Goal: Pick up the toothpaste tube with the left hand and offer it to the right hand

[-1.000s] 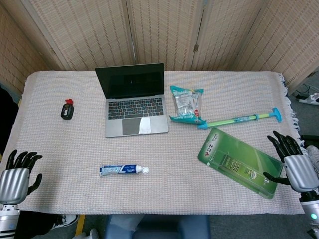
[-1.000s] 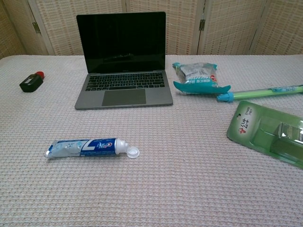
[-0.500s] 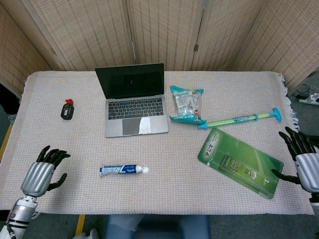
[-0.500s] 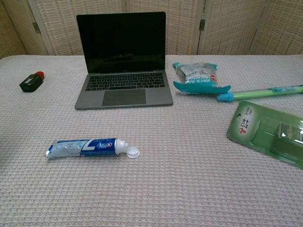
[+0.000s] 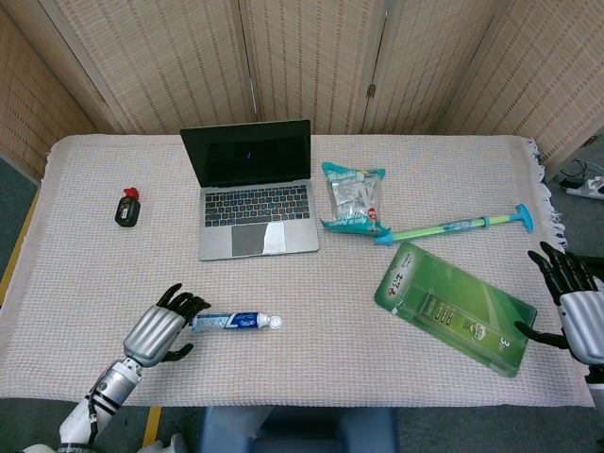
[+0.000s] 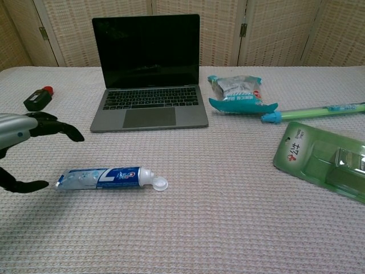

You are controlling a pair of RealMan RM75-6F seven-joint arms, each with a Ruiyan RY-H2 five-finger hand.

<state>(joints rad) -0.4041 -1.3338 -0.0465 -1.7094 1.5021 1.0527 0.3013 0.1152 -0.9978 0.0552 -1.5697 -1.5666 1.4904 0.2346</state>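
A blue and white toothpaste tube [image 5: 233, 322] [image 6: 107, 177] lies flat on the pink woven tablecloth, its open flip cap [image 6: 161, 184] pointing right. My left hand [image 5: 162, 330] [image 6: 25, 145] hovers at the tube's crimped left end with fingers spread, holding nothing; thumb and fingers bracket that end without a visible grip. My right hand [image 5: 576, 304] sits open at the table's right edge, beside the green package, and shows only in the head view.
An open laptop [image 5: 255, 187] stands behind the tube. A green blister package [image 5: 453, 307], a teal snack bag [image 5: 354, 198] and a long green-and-teal tool [image 5: 458, 225] fill the right side. A small black and red object [image 5: 127, 208] lies at the far left.
My left hand has swept in from the table's left front corner to the tube's left end. The right hand has drawn slightly toward the right edge. The tube has not moved.
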